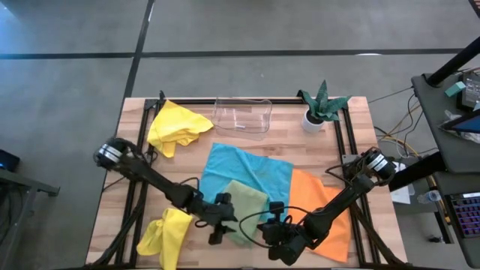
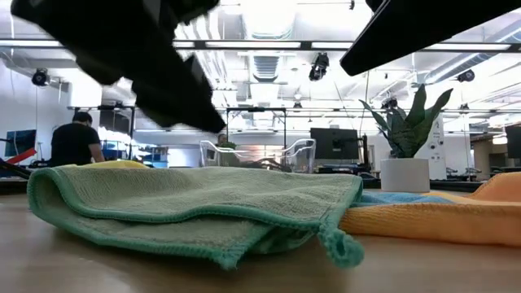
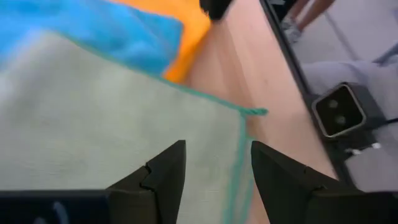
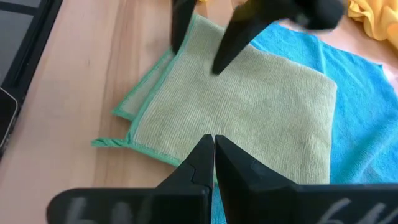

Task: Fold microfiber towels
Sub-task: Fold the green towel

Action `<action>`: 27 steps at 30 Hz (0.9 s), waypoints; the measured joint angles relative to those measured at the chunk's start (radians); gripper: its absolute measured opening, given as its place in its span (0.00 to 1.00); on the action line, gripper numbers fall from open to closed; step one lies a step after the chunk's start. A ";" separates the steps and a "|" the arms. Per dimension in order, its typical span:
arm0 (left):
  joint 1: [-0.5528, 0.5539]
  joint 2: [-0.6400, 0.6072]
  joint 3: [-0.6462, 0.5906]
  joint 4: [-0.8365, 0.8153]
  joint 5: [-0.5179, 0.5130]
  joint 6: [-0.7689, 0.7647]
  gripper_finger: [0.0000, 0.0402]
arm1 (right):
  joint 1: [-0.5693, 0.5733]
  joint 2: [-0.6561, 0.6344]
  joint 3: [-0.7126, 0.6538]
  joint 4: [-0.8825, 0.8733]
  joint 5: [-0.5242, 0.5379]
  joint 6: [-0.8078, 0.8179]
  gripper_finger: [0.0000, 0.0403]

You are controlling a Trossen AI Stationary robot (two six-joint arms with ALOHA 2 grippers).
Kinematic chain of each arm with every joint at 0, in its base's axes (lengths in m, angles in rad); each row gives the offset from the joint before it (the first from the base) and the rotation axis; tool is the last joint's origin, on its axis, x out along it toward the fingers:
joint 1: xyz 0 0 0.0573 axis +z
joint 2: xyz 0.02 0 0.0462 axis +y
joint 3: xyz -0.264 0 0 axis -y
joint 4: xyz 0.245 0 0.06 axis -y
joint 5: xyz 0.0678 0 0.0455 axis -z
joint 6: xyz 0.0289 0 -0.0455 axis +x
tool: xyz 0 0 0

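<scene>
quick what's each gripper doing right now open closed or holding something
Left gripper: open, empty, over the green towel.
Right gripper: shut, holding nothing.

Overhead looking down, table-level looking across, both wrists close over green towel (image 1: 246,202)

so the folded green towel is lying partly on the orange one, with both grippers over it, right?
Not quite: the folded green towel lies partly on the turquoise blue towel, not on the orange towel, which sits beside it. The high view shows this. The rest holds: the left gripper and right gripper are both over the green towel's near edge.
</scene>
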 joint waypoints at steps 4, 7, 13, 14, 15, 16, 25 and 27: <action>0.013 -0.075 0.000 -0.085 -0.108 0.075 0.41 | -0.010 0.000 0.000 -0.010 0.002 0.015 0.03; 0.046 -0.114 -0.007 -0.117 -0.137 0.105 0.41 | -0.029 -0.001 -0.005 -0.038 0.002 0.021 0.07; 0.146 -0.224 -0.113 -0.110 -0.101 0.133 0.41 | -0.064 -0.071 -0.090 -0.079 0.007 0.076 0.22; 0.164 -0.237 -0.139 -0.074 -0.100 0.130 0.41 | -0.069 -0.092 -0.124 -0.071 0.016 0.093 0.25; 0.180 -0.249 -0.168 -0.042 -0.097 0.127 0.41 | -0.075 -0.113 -0.160 -0.061 0.029 0.110 0.28; 0.195 -0.265 -0.199 -0.012 -0.092 0.117 0.41 | -0.082 -0.137 -0.201 -0.033 0.035 0.126 0.30; 0.249 -0.296 -0.353 0.259 -0.065 0.050 0.41 | -0.200 -0.312 -0.615 0.592 -0.113 0.174 0.47; 0.249 -0.288 -0.356 0.294 -0.067 0.049 0.41 | -0.241 -0.317 -0.676 0.697 -0.165 0.200 0.49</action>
